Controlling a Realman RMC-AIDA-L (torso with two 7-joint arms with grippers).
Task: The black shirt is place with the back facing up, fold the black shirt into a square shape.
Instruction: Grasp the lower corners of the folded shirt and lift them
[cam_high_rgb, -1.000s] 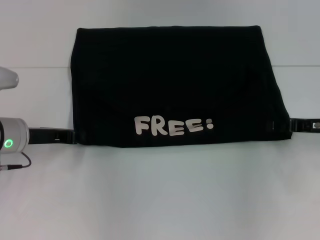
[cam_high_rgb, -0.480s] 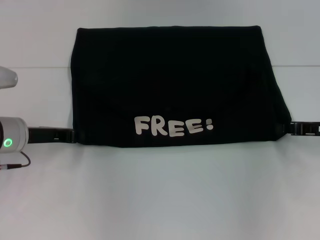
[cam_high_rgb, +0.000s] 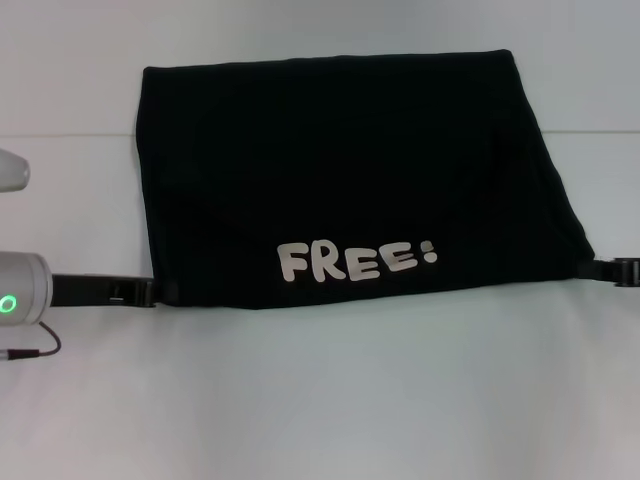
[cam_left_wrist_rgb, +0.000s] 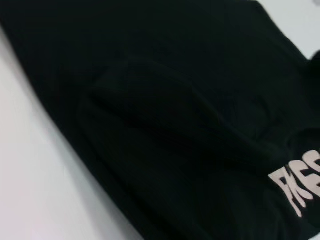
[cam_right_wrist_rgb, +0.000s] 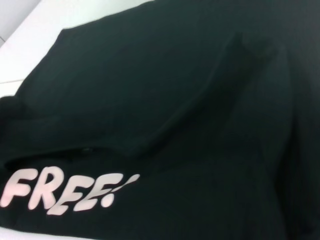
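My large soft black cloth T-shirt lies on the white table, centred before me, folded into a wide band with the white "FREE!" lettering facing up near the near edge. My left gripper sits at the band's near left corner, my right gripper at its near right corner. I cannot tell whether either one is clamped on the cloth or apart; the fingers are hidden against the black fabric. Assessment: one lengthwise fold appears complete. The shape is wider than deep, so I judge that side folds remain before it forms a square.
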